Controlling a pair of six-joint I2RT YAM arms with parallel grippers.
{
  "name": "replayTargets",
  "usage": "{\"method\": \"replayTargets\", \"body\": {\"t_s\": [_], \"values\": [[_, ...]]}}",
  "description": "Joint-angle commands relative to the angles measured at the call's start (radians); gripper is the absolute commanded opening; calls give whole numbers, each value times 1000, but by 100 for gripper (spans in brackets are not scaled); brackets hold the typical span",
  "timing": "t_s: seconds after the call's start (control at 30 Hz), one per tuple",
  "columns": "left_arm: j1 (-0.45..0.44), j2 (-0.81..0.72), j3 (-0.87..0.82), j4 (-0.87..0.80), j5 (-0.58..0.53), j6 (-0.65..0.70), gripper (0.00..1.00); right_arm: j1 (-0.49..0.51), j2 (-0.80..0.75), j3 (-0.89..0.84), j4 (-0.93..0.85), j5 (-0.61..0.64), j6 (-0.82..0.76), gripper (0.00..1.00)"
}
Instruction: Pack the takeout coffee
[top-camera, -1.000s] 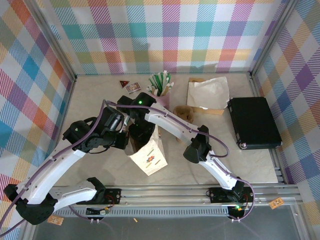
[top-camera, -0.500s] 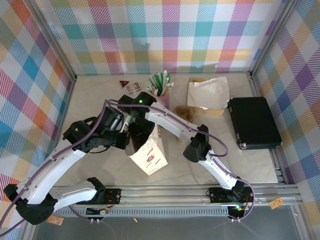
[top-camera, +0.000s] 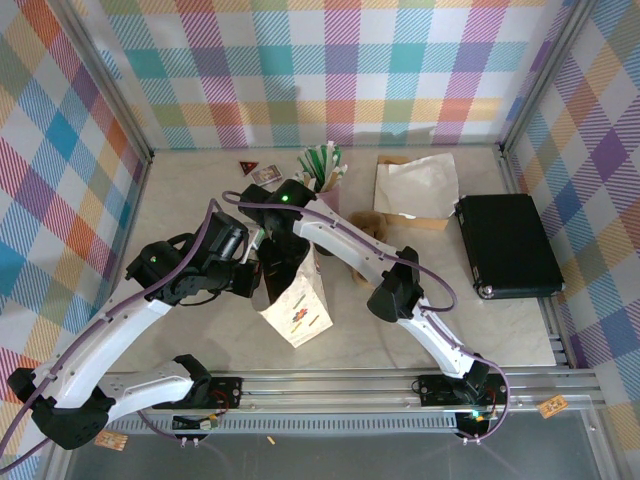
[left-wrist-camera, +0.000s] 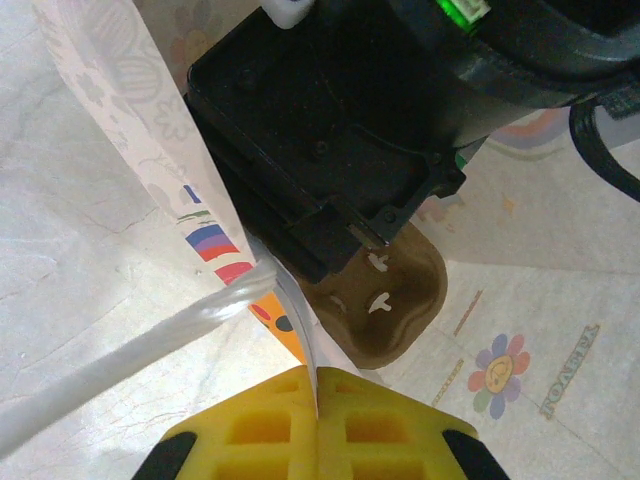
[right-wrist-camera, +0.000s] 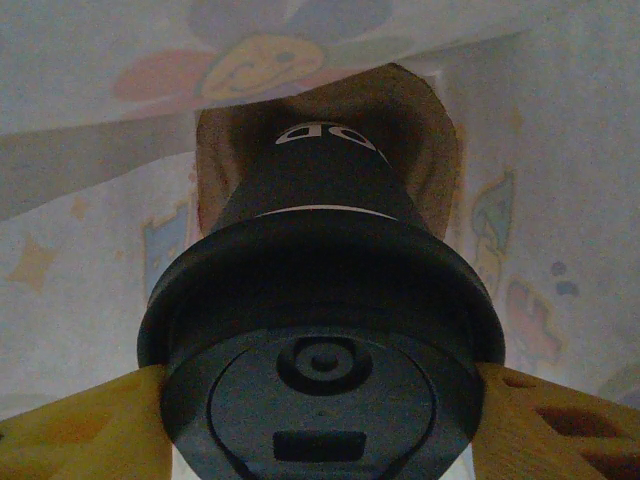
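Paper bag: standing upright, mid-table, nearest the arms.
Left gripper: clenched on the bag's left rim.
Right gripper: down in the bag, grasping the takeout coffee, yellow fingers flanking its black lid.
Black case: far right.

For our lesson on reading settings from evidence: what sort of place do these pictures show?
Probably a robot test cell staged as a takeout counter, not a real café: checked walls, two arms bolted to a rail, and a takeout coffee held inside a paper bag.
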Motion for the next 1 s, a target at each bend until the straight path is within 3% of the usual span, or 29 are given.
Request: {"method": "replayTargets", "body": {"t_s": [0.0, 0.33, 0.6, 0.97], "values": [[-16, -9, -7, -48, 27, 13, 0, -16, -17, 24, -19, 16, 13, 62], [-17, -9, -1, -68, -15, -3, 0, -15, -98, 53, -144, 74, -29, 61], [-17, 13, 35, -95, -58, -2, 0, -14, -137, 53, -84, 32, -18, 60], [-19, 47, 72, -127, -122, 7, 1, -14, -188, 57, -137, 27, -7, 59]]}}
